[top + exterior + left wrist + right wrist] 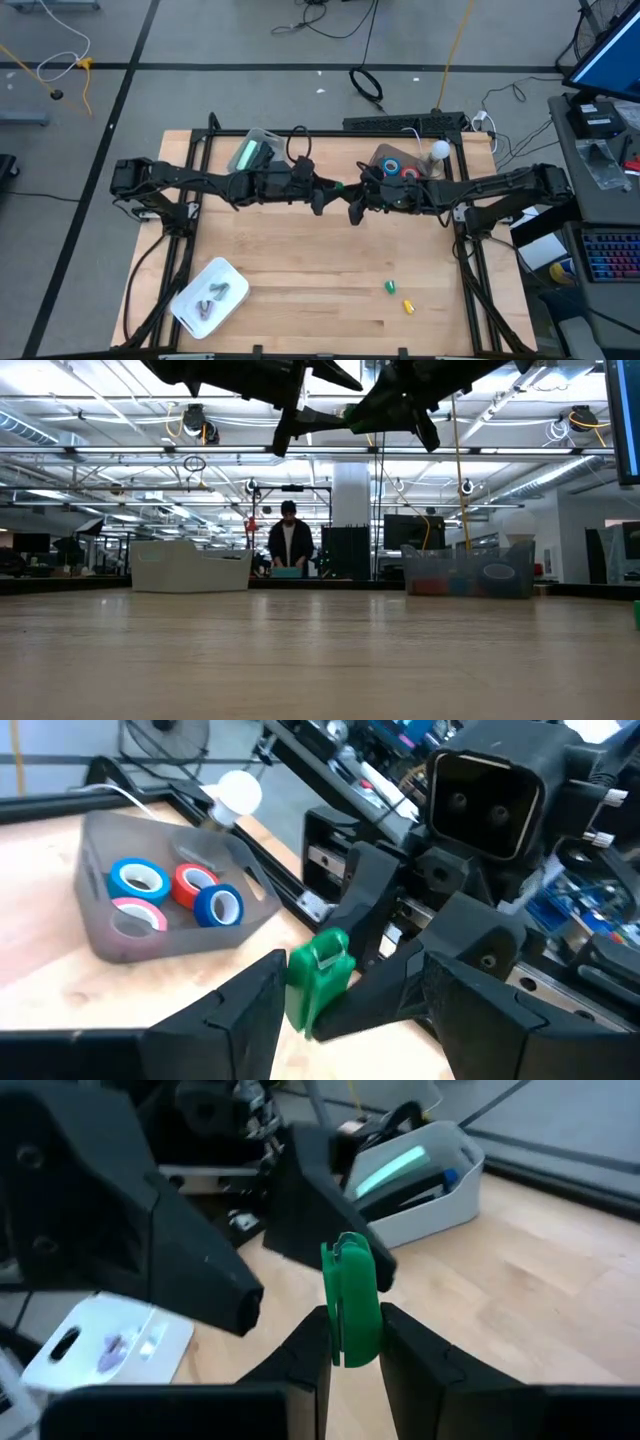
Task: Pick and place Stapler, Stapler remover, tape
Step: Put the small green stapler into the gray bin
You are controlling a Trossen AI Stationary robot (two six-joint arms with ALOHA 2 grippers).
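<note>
We have both arms raised over the middle of the pale wooden table (320, 270), their tips almost meeting. Our right tool (352, 1342) is closed on a small bright-green plastic staple remover (352, 1312), pinching it by its lower end so that its long axis stands up out of the fingers. Our left tool (345, 982) faces it with its jaws spread wide and holding nothing; in the left wrist view the green piece sits right at the mouth of that gap, directly ahead of the left tool and only just short of it. So the relation that matters is this: the remover lies straight in front of our open left tool, its free upper end the part still offered, and we judge a handover from right to left is being lined up. Behind our left arm stands the white plastic bin (256, 150) with the pale-green stapler (245, 155) in it; behind our right arm the grey bin (150, 910) holds the red and blue rolls of tape (175, 892). A flat white tray (208, 297) with small grey pieces lies at the near left of the table.
</note>
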